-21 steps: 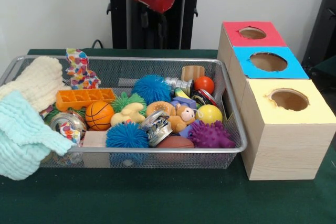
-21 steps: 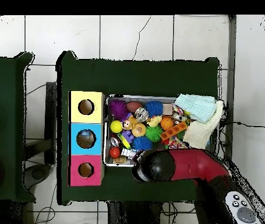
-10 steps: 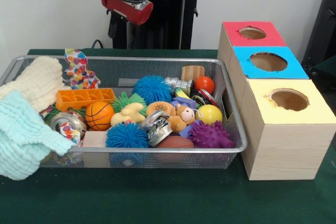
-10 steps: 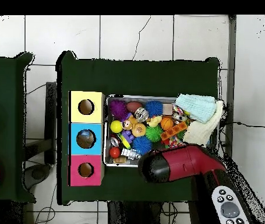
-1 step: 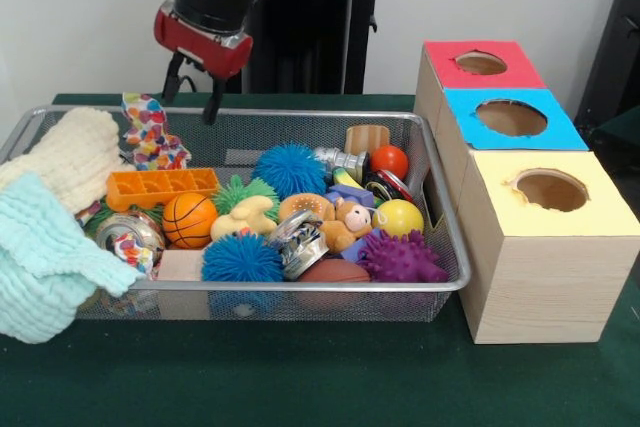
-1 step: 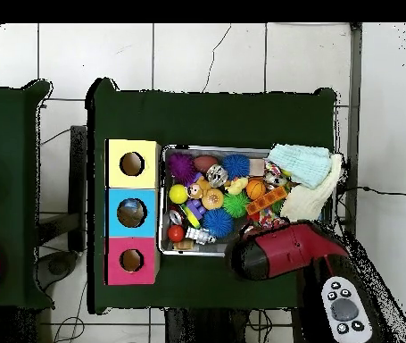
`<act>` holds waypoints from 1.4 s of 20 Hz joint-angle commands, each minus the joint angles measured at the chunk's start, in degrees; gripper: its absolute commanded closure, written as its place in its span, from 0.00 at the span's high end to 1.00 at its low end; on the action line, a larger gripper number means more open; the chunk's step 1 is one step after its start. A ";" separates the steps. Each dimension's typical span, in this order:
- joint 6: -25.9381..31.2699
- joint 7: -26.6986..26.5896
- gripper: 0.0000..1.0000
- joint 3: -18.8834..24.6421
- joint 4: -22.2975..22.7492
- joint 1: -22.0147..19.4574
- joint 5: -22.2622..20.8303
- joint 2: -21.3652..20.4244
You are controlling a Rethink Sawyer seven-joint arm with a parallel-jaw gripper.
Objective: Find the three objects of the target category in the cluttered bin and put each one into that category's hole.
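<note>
Three holes top the wooden box (image 5: 545, 277) standing just beside the wire bin (image 5: 440, 247): a red-faced hole (image 5: 481, 63), a blue-faced hole (image 5: 511, 118) and a yellow-faced hole (image 5: 551, 190), all with nothing in them that I can see. The gripper (image 5: 188, 95) hangs above the bin's back rim, over toward the end away from the box, its two dark fingers (image 5: 212, 102) spread apart with nothing between them. It touches nothing in the bin.

Inside the bin the clutter lies thick. A basketball (image 5: 189, 220) sits roughly mid-bin, with an orange tray (image 5: 162, 185) just behind it and a blue spiky ball (image 5: 241, 260) just in front, near the bin's front rim. A second blue spiky ball (image 5: 289, 168) lies toward the back, a green spiky ball (image 5: 240, 192) between it and the basketball. Nearer the box end are a yellow ball (image 5: 398, 217), a red ball (image 5: 389, 160), a purple spiky ball (image 5: 400, 257) and a small wooden block (image 5: 367, 137). A yellow duck toy (image 5: 245, 217) rests beside the basketball.

Over the bin's end farthest from the box drape a mint cloth (image 5: 45, 262) and a cream cloth (image 5: 70, 157), with a patterned ribbon (image 5: 150, 132) against the back wall, just beneath the gripper.
</note>
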 commanded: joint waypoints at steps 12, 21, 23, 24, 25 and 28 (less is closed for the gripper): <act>-10.15 3.40 1.00 -3.90 -7.84 -2.57 4.45 11.75; 0.08 -1.32 1.00 -3.75 -11.33 -3.13 7.40 14.91; 3.67 -3.64 1.00 -3.30 -13.62 -3.39 7.99 16.78; 4.10 -4.75 1.00 -2.76 -14.95 -3.98 7.89 18.28; 3.57 -5.41 1.00 -2.10 -16.50 -4.70 7.67 20.10; 0.79 -6.94 1.00 -0.26 -21.91 -6.75 6.36 25.96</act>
